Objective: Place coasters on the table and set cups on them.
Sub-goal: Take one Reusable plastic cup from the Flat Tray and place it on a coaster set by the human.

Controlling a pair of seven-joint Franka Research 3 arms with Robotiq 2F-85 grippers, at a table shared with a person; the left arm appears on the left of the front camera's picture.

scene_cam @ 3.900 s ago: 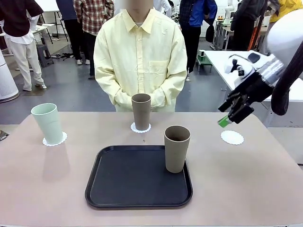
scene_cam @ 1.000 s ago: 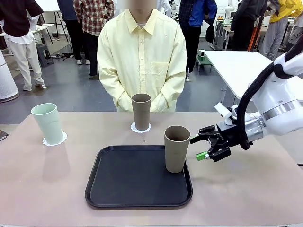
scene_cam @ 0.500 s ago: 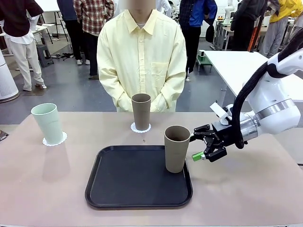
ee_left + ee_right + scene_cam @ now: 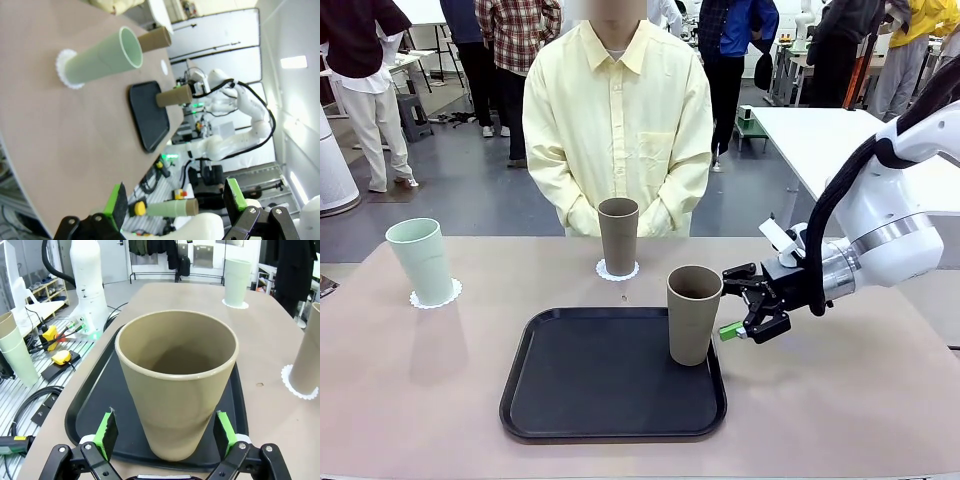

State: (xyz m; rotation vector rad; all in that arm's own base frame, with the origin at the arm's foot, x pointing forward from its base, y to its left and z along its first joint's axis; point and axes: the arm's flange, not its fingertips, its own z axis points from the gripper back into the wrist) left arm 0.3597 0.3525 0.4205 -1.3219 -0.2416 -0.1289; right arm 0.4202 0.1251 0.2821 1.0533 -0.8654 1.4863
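A taupe cup stands at the right end of the black tray on the table. My right gripper is open at its right side. In the right wrist view its green pads flank the lower part of this cup without a visible grip. A second taupe cup rests on a coaster at the far middle. The mint cup sits on a coaster at the left. An empty coaster lies beyond the tray. My left gripper is open above the table's left end, holding nothing.
A person in a pale yellow shirt stands at the far edge with hands clasped behind the middle cup. A white table is at the back right. The tray's left part is bare.
My right gripper has moved left and down toward the cup on the tray, and its fingers now reach around it. The cups, coasters and person are unchanged.
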